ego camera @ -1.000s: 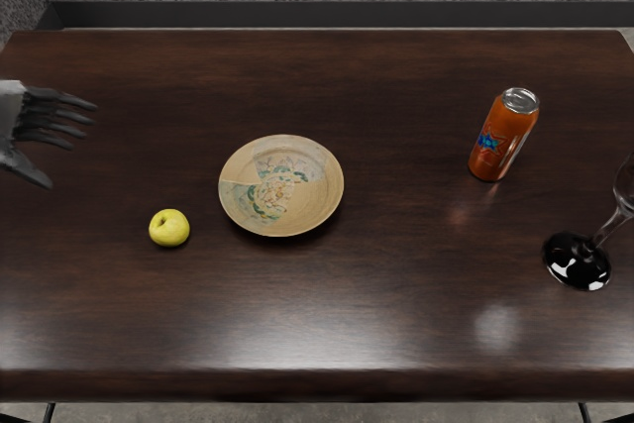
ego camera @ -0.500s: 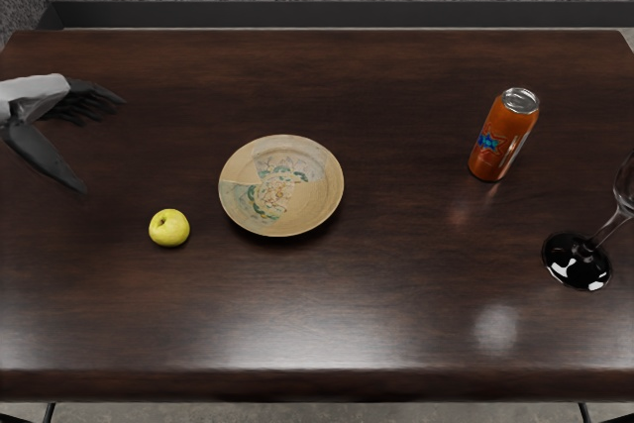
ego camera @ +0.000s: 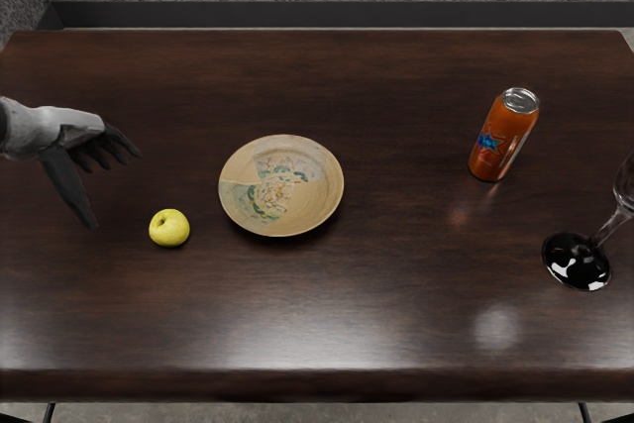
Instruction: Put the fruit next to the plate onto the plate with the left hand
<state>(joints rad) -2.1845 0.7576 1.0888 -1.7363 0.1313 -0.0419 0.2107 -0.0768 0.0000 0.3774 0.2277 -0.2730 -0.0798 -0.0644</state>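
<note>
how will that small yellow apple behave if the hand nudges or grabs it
The small round yellow apple will probably roll if nudged, since it sits loose on the smooth dark table. It looks firm and glossy, so a partial grip may slip. Small against the open left hand, it is probably light.

Apple (ego camera: 169,228) lies just left of plate (ego camera: 281,185); can (ego camera: 503,135) stands far right.

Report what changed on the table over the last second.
The left hand moved farther in from the left edge, down toward the apple, fingers open, grasping nothing. The apple, plate, can and wine glass stayed put.
</note>
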